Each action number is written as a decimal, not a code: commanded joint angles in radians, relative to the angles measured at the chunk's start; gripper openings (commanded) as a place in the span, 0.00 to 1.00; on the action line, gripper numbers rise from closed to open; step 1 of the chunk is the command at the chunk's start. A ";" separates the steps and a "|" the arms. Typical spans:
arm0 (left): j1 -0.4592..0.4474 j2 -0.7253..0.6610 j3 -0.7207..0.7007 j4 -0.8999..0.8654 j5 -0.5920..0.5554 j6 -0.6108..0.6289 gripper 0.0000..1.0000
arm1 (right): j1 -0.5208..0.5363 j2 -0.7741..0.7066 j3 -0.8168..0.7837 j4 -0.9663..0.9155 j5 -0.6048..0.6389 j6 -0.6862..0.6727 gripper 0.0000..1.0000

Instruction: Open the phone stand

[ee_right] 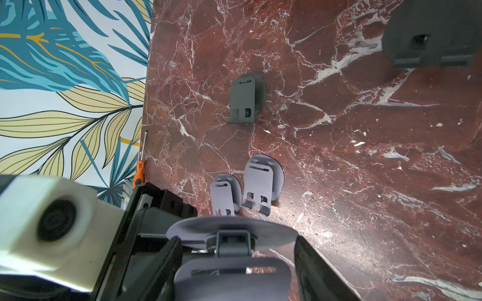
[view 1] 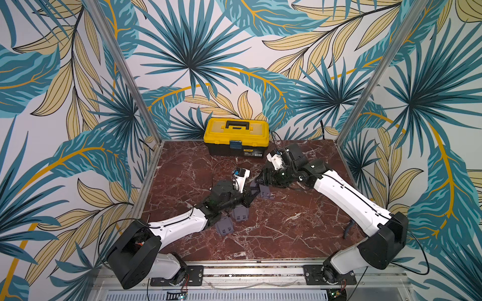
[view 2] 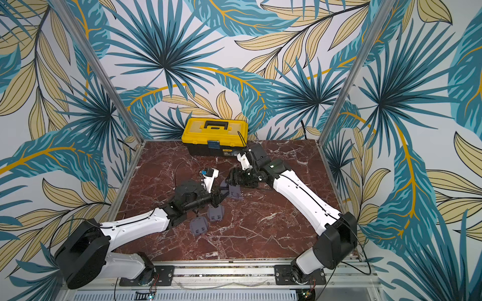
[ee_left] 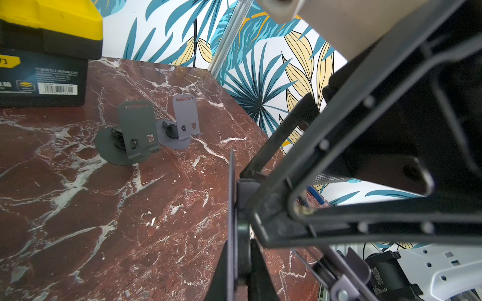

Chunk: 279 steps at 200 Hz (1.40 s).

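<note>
Writing stands only on the yellow toolbox [ee_left: 52,26]
Its black front label [ee_left: 41,78] carries a line of small white Chinese characters, a yellow badge [ee_left: 9,62] with the character 力 half cut off, and a white barcode [ee_left: 57,88]; the digits under the barcode are too small to read.

Leaf-patterned walls [view 1: 234,52] enclose a red marble tabletop [view 1: 287,234] framed by aluminium posts [view 1: 125,70].

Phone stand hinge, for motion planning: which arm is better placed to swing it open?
Right, probably: the right pincer flanks the grey plastic phone stand's back plate, while the left pincer clamps its round base as anchor.
</note>
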 commanded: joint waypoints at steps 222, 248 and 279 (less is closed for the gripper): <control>0.106 0.180 0.008 0.122 -0.108 -0.331 0.00 | 0.024 -0.120 -0.092 0.132 0.368 0.086 0.32; 0.116 0.224 0.011 0.122 -0.121 -0.385 0.00 | 0.044 -0.139 -0.092 0.119 0.442 0.085 0.32; 0.121 0.279 0.030 0.123 -0.137 -0.444 0.00 | 0.082 -0.166 -0.098 0.104 0.543 0.095 0.31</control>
